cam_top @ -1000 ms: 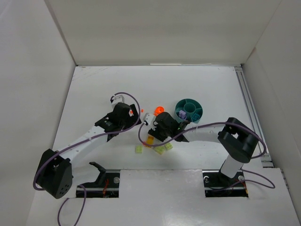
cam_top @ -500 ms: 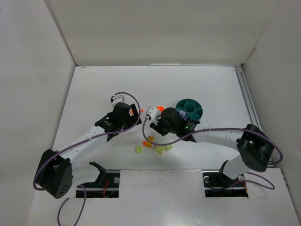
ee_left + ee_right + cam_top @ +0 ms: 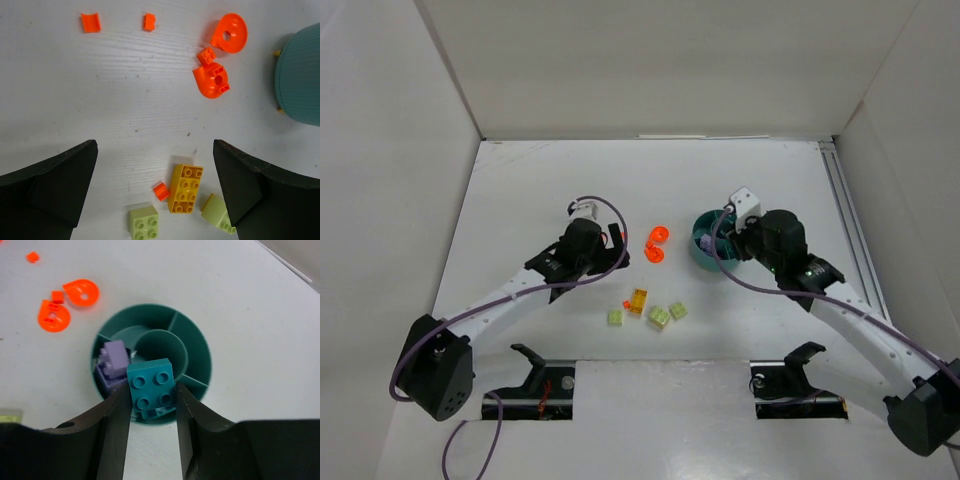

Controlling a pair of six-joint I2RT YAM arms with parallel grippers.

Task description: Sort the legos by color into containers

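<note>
holding a teal brick (image 3: 151, 384) between my right gripper (image 3: 151, 392) fingers, over the dish (image 3: 197, 347); left gripper (image 3: 155, 172) fingers wide, nothing between them.

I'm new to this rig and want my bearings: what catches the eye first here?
A teal brick sits pinched between the right arm's fingers, over the round teal dish, where a purple brick already lies in one compartment. Left of the dish, two bright orange round pieces stand out on the white table.
</note>
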